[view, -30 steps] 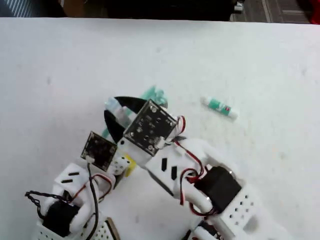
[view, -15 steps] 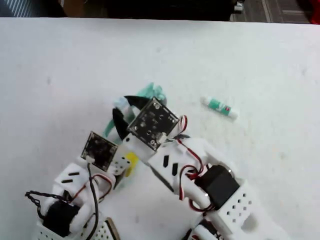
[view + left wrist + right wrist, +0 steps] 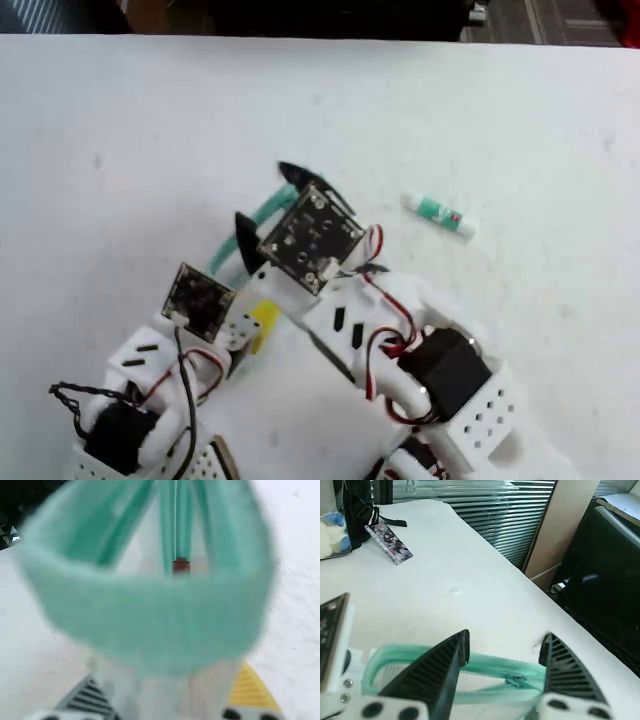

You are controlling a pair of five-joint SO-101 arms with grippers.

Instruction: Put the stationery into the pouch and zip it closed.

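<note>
The white tabletop (image 3: 120, 120) carries all items. Two arms are positioned at its near edge, the right arm (image 3: 400, 340) being angled far and left across the centre.

The mint-green pouch (image 3: 256, 220) is located near the centre of the tabletop and is largely covered by the right arm in the high view. In the left wrist view its mouth is seen held wide, and the green zip track (image 3: 180, 525) with a reddish-brown end is seen through it.

The left hand (image 3: 165, 692) appears to be grasping the near end of the pouch, although that view is blurred at close range.

The right hand (image 3: 263, 195) is released. Its two black fingers (image 3: 440, 672) are spread apart above the far end of the pouch, spaced along the zip line, and nothing is gripped between them.

The glue stick (image 3: 438, 216) is lying on its side on the tabletop, to the right of the pouch and apart from it, outside the pouch.

The zip slider (image 3: 515, 681) is seen on the green zip track between the spread fingers.
</note>
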